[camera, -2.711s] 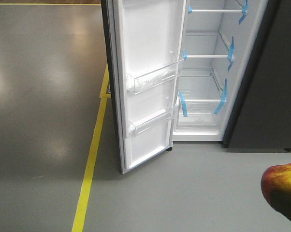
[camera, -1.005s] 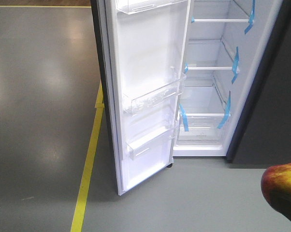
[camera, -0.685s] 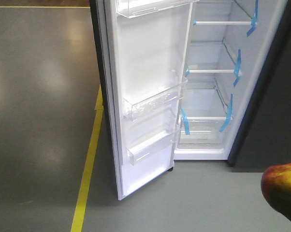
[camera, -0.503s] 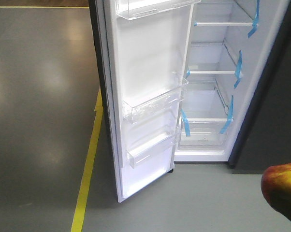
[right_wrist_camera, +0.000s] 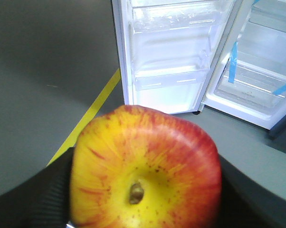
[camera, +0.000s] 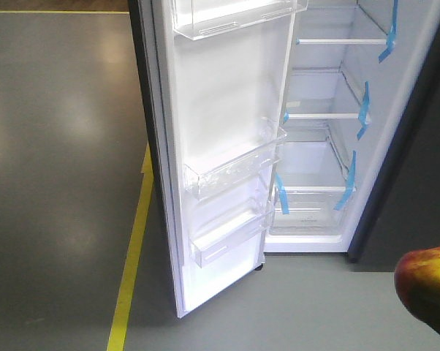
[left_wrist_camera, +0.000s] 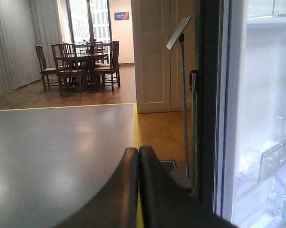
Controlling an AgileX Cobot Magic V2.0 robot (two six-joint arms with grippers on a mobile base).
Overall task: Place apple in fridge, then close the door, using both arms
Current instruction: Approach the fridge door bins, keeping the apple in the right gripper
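The red and yellow apple [right_wrist_camera: 145,168] fills the right wrist view, clamped between my right gripper's black fingers [right_wrist_camera: 43,197]. It also shows at the bottom right corner of the front view [camera: 425,281]. The fridge [camera: 330,146] stands open ahead, with a white interior, glass shelves and blue tape strips. Its door [camera: 220,146] swings out to the left, showing white lining and clear bins. My left gripper [left_wrist_camera: 138,153] is shut and empty, beside the door's dark edge [left_wrist_camera: 207,104], which it does not touch.
A yellow floor line [camera: 136,248] runs along the grey floor left of the door. In the left wrist view a stand with a sign [left_wrist_camera: 181,95], wooden doors and a dining table with chairs [left_wrist_camera: 81,64] lie beyond.
The fridge and door have grown larger and shifted down in the front view, so the base has come closer. The apple stays in the same corner.
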